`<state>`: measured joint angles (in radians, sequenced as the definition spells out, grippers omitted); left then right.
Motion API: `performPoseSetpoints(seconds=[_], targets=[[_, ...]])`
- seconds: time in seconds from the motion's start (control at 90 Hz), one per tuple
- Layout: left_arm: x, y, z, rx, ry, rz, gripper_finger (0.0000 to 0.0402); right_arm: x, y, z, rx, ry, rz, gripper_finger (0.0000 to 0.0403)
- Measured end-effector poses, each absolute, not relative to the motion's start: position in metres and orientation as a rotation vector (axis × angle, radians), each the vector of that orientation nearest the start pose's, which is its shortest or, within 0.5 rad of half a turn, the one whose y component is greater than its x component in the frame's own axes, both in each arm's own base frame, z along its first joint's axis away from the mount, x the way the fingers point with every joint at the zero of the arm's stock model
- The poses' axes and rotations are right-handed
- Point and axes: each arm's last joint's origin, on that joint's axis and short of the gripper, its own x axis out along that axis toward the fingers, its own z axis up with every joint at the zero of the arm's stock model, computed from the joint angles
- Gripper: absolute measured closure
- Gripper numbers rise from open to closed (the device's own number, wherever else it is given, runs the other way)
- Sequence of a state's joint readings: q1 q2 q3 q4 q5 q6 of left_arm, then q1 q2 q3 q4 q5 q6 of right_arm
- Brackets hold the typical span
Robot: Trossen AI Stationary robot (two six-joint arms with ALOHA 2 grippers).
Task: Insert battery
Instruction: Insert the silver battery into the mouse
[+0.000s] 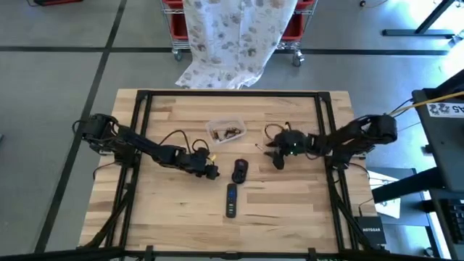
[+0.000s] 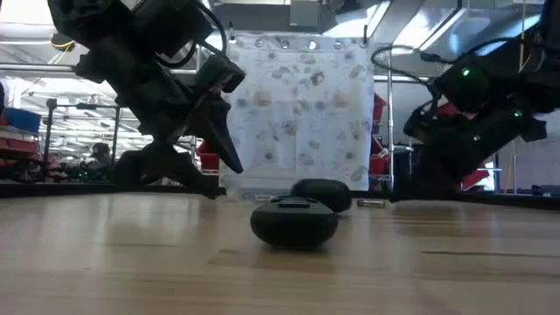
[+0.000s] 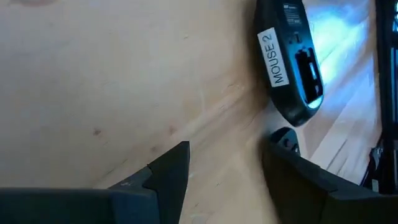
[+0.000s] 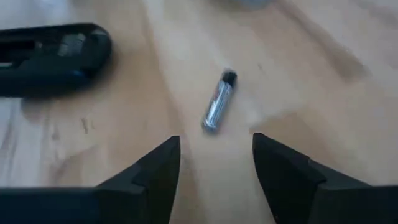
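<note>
A silver battery [image 4: 219,102] with a black end lies flat on the wooden table, just ahead of my right gripper [image 4: 214,168], which is open low over the table and touches nothing. A black mouse labelled "MOUSE 2" [image 3: 289,56] lies underside up with its battery bay open. In the high view it is near the table's middle [image 1: 231,201]. A second black piece [image 1: 240,170] lies just to the near side of it. My left gripper [image 3: 227,168] is open, low over the table to the left of both, and holds nothing.
A clear small tub [image 1: 226,131] of small parts stands at the table's far middle. Dark cables [image 1: 177,138] trail over the table by both arms. The black frame rails [image 1: 232,93] run along the far edge and sides. Bare wood [image 1: 174,210] lies toward the near edge.
</note>
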<state>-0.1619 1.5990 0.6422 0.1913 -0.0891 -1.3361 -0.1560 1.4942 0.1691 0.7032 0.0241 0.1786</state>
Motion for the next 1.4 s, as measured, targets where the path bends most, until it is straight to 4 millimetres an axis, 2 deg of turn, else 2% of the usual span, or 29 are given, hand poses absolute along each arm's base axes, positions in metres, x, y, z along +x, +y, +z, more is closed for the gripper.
performPoseSetpoints(seconds=[0.1,0.233,0.433,0.544,0.633,0.811,0.989,1.211,1.311,1.4], targets=[[0.284,-0.045,0.135,-1.185,0.706,0.414,0.0222,0.196,-0.022,0.08,0.163,0.623,-0.279,0.0227],[0.283,-0.046,0.134,-1.185,0.738,0.396,0.0222,0.203,-0.01,0.073,0.167,0.589,-0.247,0.0228],[0.282,-0.047,0.133,-1.201,0.787,0.363,0.0221,0.239,0.005,0.066,0.148,0.548,-0.22,0.0228],[0.282,-0.048,0.133,-1.211,0.809,0.339,0.0222,0.254,0.009,0.058,0.155,0.562,-0.31,0.0229],[0.281,-0.049,0.133,-1.219,0.827,0.321,0.0221,0.256,0.01,0.053,0.203,0.581,-0.388,0.0235],[0.278,-0.047,0.131,-1.129,0.889,0.28,0.0222,0.25,0.018,0.05,0.258,0.564,-0.443,0.0286],[0.271,-0.036,0.127,-0.969,1.023,0.173,0.0221,0.253,0.025,0.048,0.265,0.565,-0.46,0.038],[0.269,-0.034,0.126,-0.824,1.065,0.068,0.0222,0.264,0.025,0.055,0.35,0.59,-0.507,0.0388],[0.268,-0.036,0.128,-0.816,1.052,0.075,0.0222,0.263,0.025,0.069,0.378,0.621,-0.463,0.0395],[0.266,-0.037,0.136,-0.849,0.995,0.154,0.0221,0.259,0.021,0.086,0.402,0.674,-0.398,0.0395]])
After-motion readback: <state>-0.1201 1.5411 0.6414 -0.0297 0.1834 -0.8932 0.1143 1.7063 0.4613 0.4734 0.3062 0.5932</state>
